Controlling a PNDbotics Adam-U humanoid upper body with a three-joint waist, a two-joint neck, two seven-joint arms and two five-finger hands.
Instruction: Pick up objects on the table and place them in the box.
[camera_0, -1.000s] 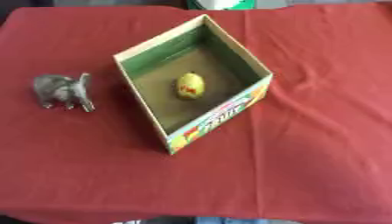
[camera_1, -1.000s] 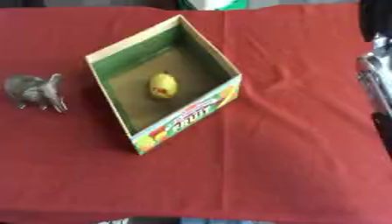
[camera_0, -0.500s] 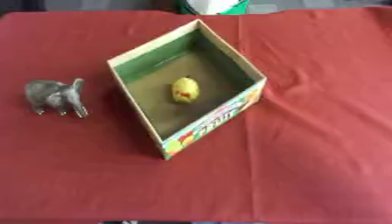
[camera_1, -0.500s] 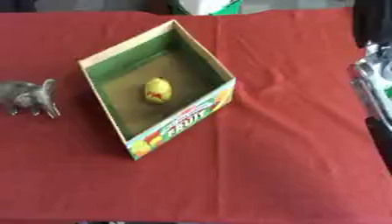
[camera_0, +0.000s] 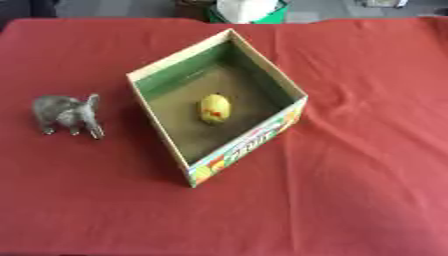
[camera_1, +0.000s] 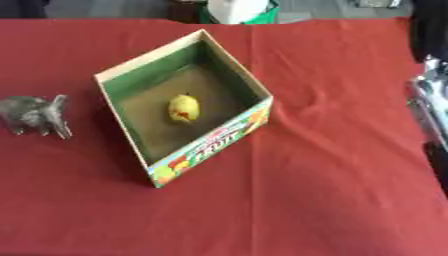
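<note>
Silver arm (camera_1: 430, 107) only in right eye view

Bright even light, soft blur throughout

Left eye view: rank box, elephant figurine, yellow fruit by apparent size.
1. Cardboard box, far the largest.
2. Grey elephant figurine, left of the box.
3. Yellow fruit inside the box, smallest.
All sit at similar depth, so the order holds.
</note>
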